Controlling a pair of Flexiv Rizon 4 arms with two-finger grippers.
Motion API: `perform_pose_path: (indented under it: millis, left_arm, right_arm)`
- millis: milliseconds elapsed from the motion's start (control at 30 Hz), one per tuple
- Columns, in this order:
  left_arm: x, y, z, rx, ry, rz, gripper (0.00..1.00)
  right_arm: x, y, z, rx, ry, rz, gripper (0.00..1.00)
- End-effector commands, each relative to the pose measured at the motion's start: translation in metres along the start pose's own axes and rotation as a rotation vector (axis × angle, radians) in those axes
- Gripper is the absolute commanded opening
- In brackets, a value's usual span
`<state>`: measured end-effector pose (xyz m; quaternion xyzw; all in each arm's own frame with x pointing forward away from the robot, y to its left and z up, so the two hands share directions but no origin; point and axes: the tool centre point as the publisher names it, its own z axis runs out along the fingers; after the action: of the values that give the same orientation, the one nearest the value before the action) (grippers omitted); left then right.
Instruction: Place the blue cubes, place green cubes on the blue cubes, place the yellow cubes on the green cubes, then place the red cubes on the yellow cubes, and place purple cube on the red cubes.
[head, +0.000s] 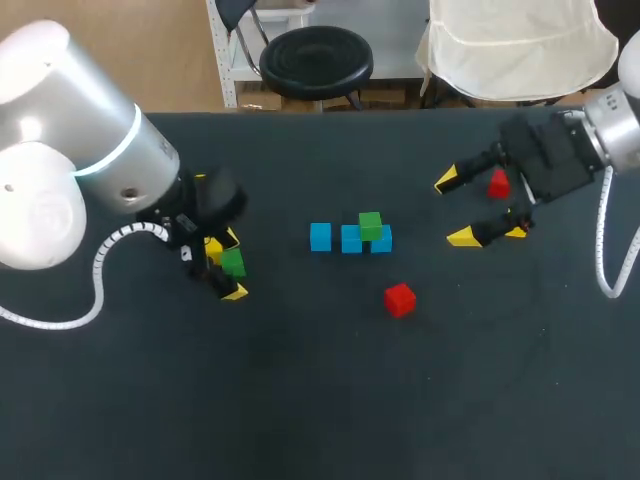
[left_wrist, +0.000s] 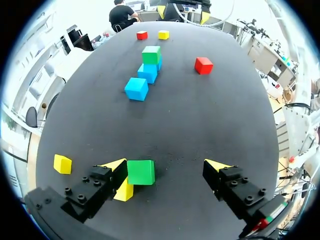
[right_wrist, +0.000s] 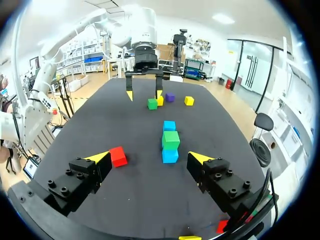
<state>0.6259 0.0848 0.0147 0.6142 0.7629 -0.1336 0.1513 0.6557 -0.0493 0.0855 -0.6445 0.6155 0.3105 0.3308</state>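
Three blue cubes (head: 320, 236) lie in a row mid-table, and a green cube (head: 370, 226) sits on two of them. A red cube (head: 400, 299) lies in front of the row. My left gripper (head: 232, 265) is open low over the table. A second green cube (left_wrist: 140, 172) lies between its fingers, against one of them, with a yellow cube (left_wrist: 124, 191) behind it. Another yellow cube (left_wrist: 62, 164) lies off to the side. My right gripper (head: 455, 208) is open to the right of the row, a red cube (right_wrist: 118, 156) beside one fingertip. A purple cube (right_wrist: 170, 97) sits near the left gripper (right_wrist: 144, 92).
The right wrist view shows a yellow cube (right_wrist: 189, 100) beside the purple one. Beneath the right gripper it shows another red cube (right_wrist: 222, 226) and another yellow cube (right_wrist: 190, 238). Bare black tabletop (head: 300, 400) stretches across the near half.
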Motion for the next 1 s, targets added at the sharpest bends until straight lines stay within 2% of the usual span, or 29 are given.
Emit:
perform_pose_path:
  millis: [33,367,400,433,467,533,567,600,1000]
  left_arm:
    - [-0.003,0.000,0.004,0.012,0.006,0.001,1.00]
    - [0.000,-0.004,0.004,0.021,0.005,0.003,0.98]
    - [0.000,-0.004,0.004,0.021,0.005,0.003,0.92]
    - [0.000,-0.005,0.005,0.022,0.004,0.004,0.80]
    - [0.000,-0.006,0.005,0.023,0.004,0.006,0.64]
    - [0.000,-0.007,0.005,0.026,0.006,0.012,0.37]
    - [0.001,-0.008,0.006,0.026,0.008,0.015,0.13]
    - [0.001,-0.008,0.006,0.027,0.009,0.015,0.00]
    - [-0.002,-0.013,0.007,0.051,-0.019,0.055,0.00]
  right_arm:
    - [0.000,-0.001,0.001,-0.001,-0.002,-0.001,1.00]
    - [0.000,-0.001,0.001,-0.001,-0.002,-0.001,1.00]
    - [0.000,-0.001,0.001,-0.001,-0.002,-0.001,1.00]
    - [0.000,-0.001,0.001,-0.001,-0.002,-0.001,1.00]
    - [0.000,-0.001,0.001,-0.001,-0.002,-0.001,1.00]
    - [0.000,-0.001,0.001,-0.001,-0.002,-0.001,1.00]
    - [0.000,-0.001,0.001,-0.001,-0.002,-0.001,1.00]
    - [0.000,-0.001,0.001,-0.001,-0.002,-0.001,1.00]
    - [0.000,-0.001,0.001,-0.001,-0.002,-0.001,1.00]
